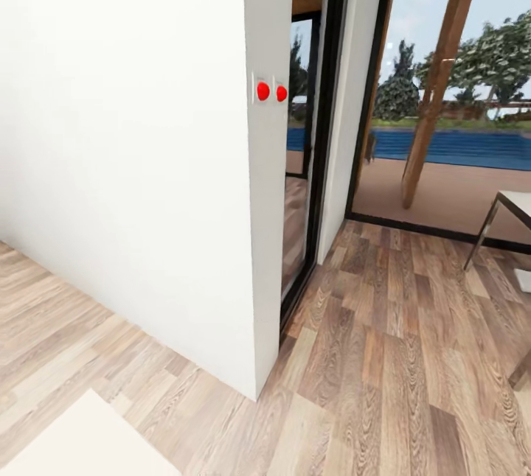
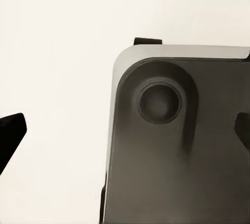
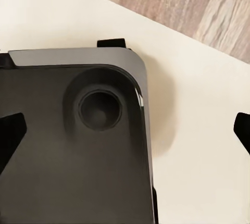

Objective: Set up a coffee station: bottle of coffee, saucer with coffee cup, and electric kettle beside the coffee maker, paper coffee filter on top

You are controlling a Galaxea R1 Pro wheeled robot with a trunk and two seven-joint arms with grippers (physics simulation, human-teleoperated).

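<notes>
From my head, going left to right: a pale flat corner (image 1: 88,439) sits low at the left, then a white wall (image 1: 125,137) ending in a narrow edge that carries two red round buttons (image 1: 272,91) side by side. Past it is one black-framed glass door (image 1: 313,152), then a big window with one slanted wooden post (image 1: 441,71), blue water and trees outside. At the far right, one table (image 1: 516,203) on thin dark legs stands on the wood-plank floor (image 1: 369,358).

None of the coffee things are before me here.

My left claw (image 2: 127,130) shows two dark fingertips (image 2: 11,130) set wide apart, released and empty, over a dark grey rounded panel (image 2: 177,172) on a cream surface. My right claw (image 3: 127,130) is likewise spread with nothing between its two tips (image 3: 10,130), above a similar dark panel (image 3: 67,161).
</notes>
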